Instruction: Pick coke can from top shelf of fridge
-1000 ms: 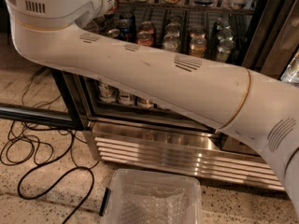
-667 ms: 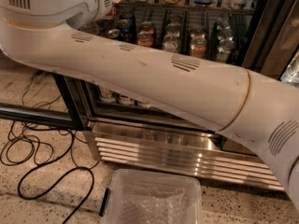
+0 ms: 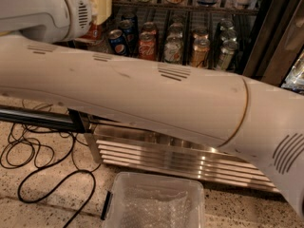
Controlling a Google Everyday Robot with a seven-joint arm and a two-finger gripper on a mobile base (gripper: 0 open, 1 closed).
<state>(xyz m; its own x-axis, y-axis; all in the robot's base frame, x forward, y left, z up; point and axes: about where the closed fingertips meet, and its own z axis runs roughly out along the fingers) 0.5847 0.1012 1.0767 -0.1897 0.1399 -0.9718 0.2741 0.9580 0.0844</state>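
My white arm (image 3: pixel 156 94) crosses the whole view from lower right to upper left. The gripper (image 3: pixel 101 9) is at the upper left, at the fridge's (image 3: pixel 266 27) opening, level with the top shelf (image 3: pixel 190 7). Only its yellow part shows past the wrist. Red-orange can surface, which looks like the coke can (image 3: pixel 93 32), shows right above and below that yellow part. I cannot tell whether it is held. The top shelf's thin front rail carries several cans and bottles, cut off by the top edge.
On the rack below stand blue Pepsi cans (image 3: pixel 116 41), another red can (image 3: pixel 147 44) and gold-tan cans (image 3: pixel 199 51). The ribbed steel grille (image 3: pixel 156 156) runs along the fridge's base. A clear plastic bin (image 3: pixel 152 203) and black cables (image 3: pixel 38 160) lie on the speckled floor.
The arm sits a little lower in view and fills more of it. The gripper's yellow part has shifted slightly down and left against the shelves.
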